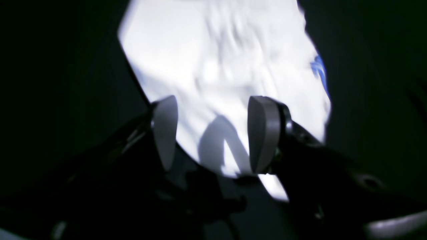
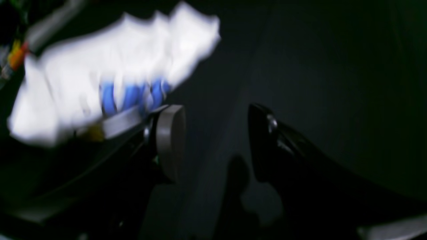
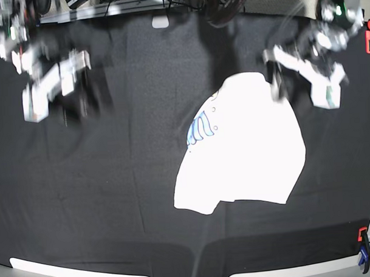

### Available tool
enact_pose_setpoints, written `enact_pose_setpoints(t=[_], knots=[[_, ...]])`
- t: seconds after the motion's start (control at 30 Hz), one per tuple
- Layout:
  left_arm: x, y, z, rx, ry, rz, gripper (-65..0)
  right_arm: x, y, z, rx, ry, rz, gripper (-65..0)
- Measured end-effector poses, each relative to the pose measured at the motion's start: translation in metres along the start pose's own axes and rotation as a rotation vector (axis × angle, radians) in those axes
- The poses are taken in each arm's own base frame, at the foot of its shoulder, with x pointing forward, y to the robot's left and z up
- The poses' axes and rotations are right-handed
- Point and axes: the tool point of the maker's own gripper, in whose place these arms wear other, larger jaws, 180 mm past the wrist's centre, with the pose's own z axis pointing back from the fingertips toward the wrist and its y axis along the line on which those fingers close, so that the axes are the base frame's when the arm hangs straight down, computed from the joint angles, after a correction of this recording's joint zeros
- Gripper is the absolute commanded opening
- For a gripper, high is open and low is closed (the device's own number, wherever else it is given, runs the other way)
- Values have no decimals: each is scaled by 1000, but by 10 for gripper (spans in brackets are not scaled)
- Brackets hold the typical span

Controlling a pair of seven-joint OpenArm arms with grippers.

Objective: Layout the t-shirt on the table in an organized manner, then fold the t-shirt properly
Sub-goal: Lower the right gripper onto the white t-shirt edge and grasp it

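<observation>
The left pincer hangs spread and empty over the far edge of the white t-shirt, likely lined up to take that edge. The right pincer, also spread with nothing between its pads, hovers above bare black tabletop, well apart from the cloth. The t-shirt lies in a rumpled heap right of centre in the base view, mostly plain side up, a strip of blue lettering showing at a turned-over edge, so laying out seems not yet done.
</observation>
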Motion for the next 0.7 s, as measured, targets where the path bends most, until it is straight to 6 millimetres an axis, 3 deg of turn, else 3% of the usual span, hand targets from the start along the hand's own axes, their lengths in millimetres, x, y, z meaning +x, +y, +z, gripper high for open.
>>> enact_pose_setpoints(t=[0.13, 0.2, 0.4, 0.53, 0.7], knots=[[28, 3, -12, -3, -76, -16, -343, 6, 26, -50, 84, 51, -5, -351], [32, 3, -13, -3, -86, -20, -343, 9, 30, -76, 85, 39, -25, -351], [23, 3, -13, -2, -41, -19, -343, -3, 3, -160, -100, 113, -141, -351], [20, 3, -13, -2, -26, -19, -343, -9, -4, -196, -110, 183, -241, -351], [20, 3, -13, -2, -27, -19, -343, -28, -1, -224, -104, 277, -285, -351]])
